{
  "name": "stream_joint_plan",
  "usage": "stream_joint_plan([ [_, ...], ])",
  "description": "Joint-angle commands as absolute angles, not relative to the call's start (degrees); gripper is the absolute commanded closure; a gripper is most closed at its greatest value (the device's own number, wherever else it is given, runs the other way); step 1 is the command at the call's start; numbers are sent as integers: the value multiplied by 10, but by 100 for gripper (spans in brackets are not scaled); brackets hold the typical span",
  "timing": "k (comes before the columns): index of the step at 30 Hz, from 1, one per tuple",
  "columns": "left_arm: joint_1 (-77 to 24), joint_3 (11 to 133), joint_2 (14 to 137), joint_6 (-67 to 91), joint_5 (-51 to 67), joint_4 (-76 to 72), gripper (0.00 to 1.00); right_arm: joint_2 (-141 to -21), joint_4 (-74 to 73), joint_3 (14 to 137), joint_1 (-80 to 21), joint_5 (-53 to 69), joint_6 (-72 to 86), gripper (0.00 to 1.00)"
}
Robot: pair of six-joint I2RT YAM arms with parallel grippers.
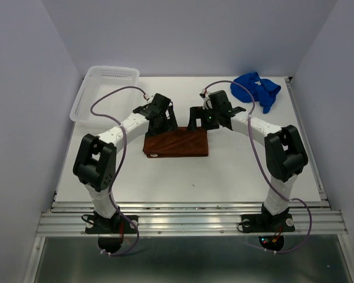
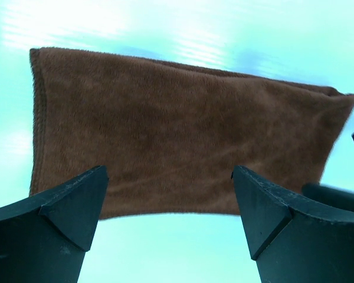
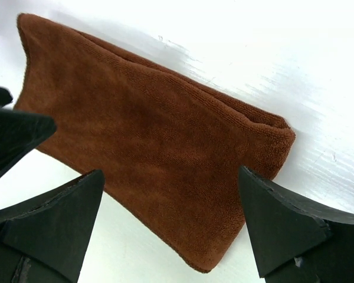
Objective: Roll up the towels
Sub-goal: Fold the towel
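A rust-brown towel lies folded flat in a long rectangle at the middle of the table. Both grippers hover at its far edge. My left gripper stands open over the towel's left part; in the left wrist view the towel fills the space beyond the spread fingers of that gripper, which hold nothing. My right gripper is open over the right part; in the right wrist view the towel's folded end lies just beyond that gripper. The blue towel sits crumpled at the back right.
A white mesh basket stands at the back left corner of the table. The two grippers are close together, each showing at the edge of the other's wrist view. Walls enclose the table on three sides.
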State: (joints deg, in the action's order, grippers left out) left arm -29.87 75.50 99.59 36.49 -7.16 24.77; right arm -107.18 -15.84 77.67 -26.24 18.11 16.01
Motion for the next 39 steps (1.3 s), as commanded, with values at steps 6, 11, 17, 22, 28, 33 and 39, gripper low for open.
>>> stream_joint_plan([
  [6,-270,802,1098,352,-45,228,1,-1121,-141,772,-260,177,158,0],
  [11,-268,835,1150,338,-14,204,1,-1115,-132,718,-260,176,165,0],
  [17,-272,904,1202,307,43,178,1,-1037,-52,582,-260,188,206,0],
  [22,-285,987,1261,271,83,179,1,-978,-34,523,-282,158,223,0],
  [28,-323,1076,1327,236,113,192,1,-944,-6,472,-333,112,302,0],
  [33,-343,1128,1368,236,126,195,1,-922,23,455,-411,12,387,0],
  [39,-350,1165,1396,237,126,190,1,-912,33,470,-480,-83,483,0],
])
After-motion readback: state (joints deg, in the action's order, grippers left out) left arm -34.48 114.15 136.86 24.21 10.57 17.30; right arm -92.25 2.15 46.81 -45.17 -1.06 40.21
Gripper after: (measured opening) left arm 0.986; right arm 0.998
